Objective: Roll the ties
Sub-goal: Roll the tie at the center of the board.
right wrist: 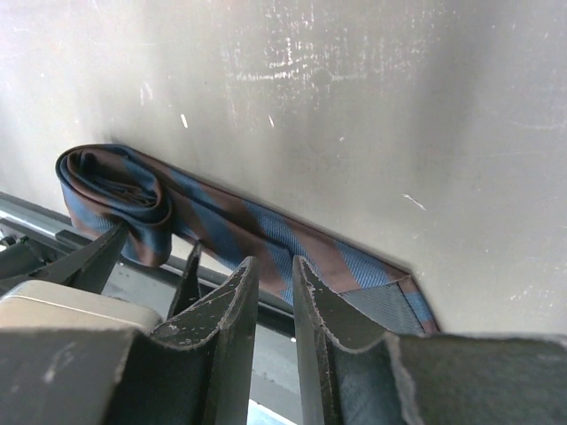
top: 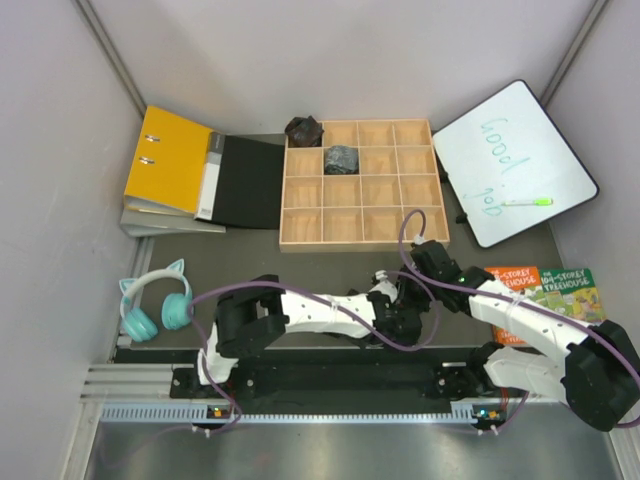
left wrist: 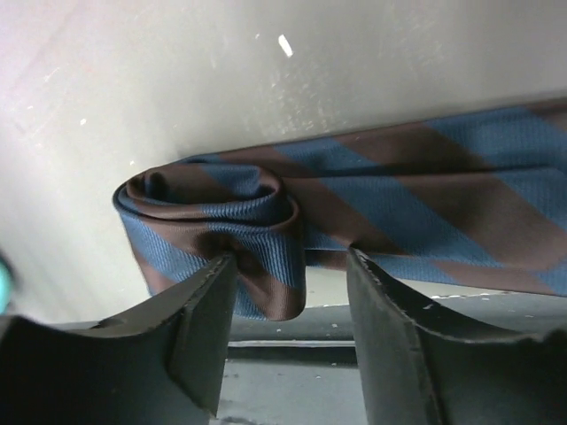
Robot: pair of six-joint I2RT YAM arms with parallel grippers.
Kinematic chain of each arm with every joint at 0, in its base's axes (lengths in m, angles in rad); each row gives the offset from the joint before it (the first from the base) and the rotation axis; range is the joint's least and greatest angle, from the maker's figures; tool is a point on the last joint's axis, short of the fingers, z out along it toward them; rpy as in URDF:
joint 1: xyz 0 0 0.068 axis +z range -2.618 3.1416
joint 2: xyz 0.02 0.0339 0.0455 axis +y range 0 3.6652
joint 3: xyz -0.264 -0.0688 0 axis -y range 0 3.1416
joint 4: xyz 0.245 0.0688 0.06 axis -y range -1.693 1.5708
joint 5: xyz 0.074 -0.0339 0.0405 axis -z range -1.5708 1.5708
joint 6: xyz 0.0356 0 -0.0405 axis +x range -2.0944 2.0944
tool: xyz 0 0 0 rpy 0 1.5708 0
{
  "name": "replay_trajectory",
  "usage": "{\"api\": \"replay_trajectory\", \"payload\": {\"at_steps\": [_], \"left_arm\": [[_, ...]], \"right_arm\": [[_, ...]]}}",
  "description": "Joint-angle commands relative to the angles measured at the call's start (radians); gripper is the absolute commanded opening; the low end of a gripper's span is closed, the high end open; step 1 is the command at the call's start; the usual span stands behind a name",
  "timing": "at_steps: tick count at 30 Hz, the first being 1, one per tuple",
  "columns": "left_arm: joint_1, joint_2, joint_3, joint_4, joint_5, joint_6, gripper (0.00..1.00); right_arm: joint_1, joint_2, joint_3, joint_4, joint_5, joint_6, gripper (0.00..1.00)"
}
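Note:
A blue and brown striped tie (left wrist: 416, 195) lies flat on the grey table, its left end rolled into a loose coil (left wrist: 213, 217). My left gripper (left wrist: 291, 257) is open, with the coil's lower fold resting against its left finger (left wrist: 208, 310). My right gripper (right wrist: 273, 258) is almost shut, with its tips above the flat strip (right wrist: 266, 235) to the right of the coil (right wrist: 111, 190). In the top view both grippers (top: 398, 312) (top: 428, 262) meet mid-table and hide this tie. Two rolled ties sit at the wooden tray (top: 360, 238): a brownish-black one (top: 303, 129) at its far left corner and a greyish one (top: 341, 159) in a compartment.
A yellow binder (top: 165, 160) and black folder (top: 250, 180) lie at the back left. A whiteboard (top: 515, 150) with a green marker (top: 527, 201) is at the back right. Teal headphones (top: 155, 305) are at the left, books (top: 545, 288) at the right. A metal rail (left wrist: 292, 341) runs along the near edge.

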Motion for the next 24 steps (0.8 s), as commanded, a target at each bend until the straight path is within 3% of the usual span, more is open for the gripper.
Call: {"api": "replay_trajectory", "payload": {"at_steps": [1,8,17,24], "left_arm": [[0.018,-0.067,-0.006,0.126,0.032,0.017,0.6],[0.085,-0.239,-0.123,0.252,0.147,0.047,0.72],[0.225,-0.535,-0.282,0.356,0.299,0.081,0.75],[0.381,-0.734,-0.425,0.371,0.338,0.098,0.75]], "right_arm": [[-0.004,-0.021,0.02,0.054,-0.024,0.01,0.23],[-0.004,-0.027,0.026,0.086,-0.067,0.016,0.26],[0.001,-0.043,-0.011,0.21,-0.171,0.096,0.29],[0.096,-0.035,-0.024,0.309,-0.172,0.183,0.35]]}}
